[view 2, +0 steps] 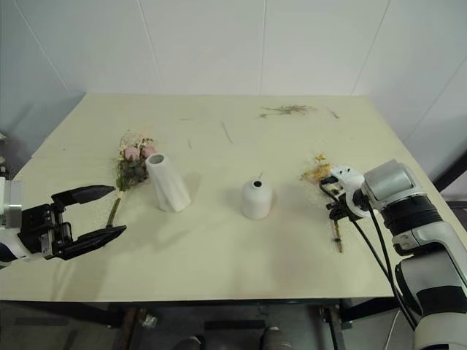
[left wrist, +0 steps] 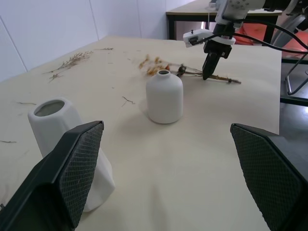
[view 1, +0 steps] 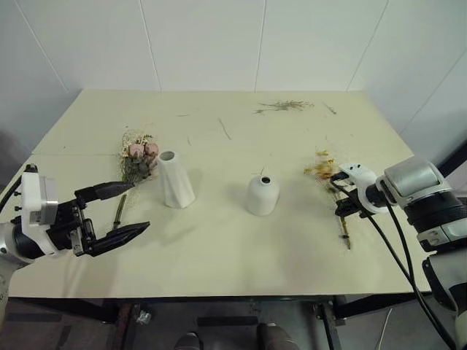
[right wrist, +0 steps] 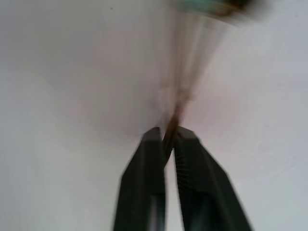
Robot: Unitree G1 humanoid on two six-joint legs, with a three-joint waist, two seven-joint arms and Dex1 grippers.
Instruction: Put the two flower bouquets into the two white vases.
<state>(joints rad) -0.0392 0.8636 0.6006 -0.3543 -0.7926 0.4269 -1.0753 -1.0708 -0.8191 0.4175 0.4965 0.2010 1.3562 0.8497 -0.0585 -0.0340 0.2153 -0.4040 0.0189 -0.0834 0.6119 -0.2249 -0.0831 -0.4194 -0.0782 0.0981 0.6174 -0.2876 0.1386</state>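
Bouquets first: my right gripper point(view 1: 343, 211), at the right edge of the frame, has its fingers clenched on the stems of the yellow bouquet point(view 1: 323, 168), which lies flat on the counter point(view 1: 219, 255). My left gripper point(view 1: 117, 211), lower left, hangs with fingers spread wide and empty. Just past it lies the pink rose bouquet point(view 1: 139, 157), beside the tall twisted vase point(view 1: 175, 179) left of centre. I see the short round vase point(view 1: 263, 195) upright at mid-frame, and loose dried twigs point(view 1: 286, 106) near the far edge
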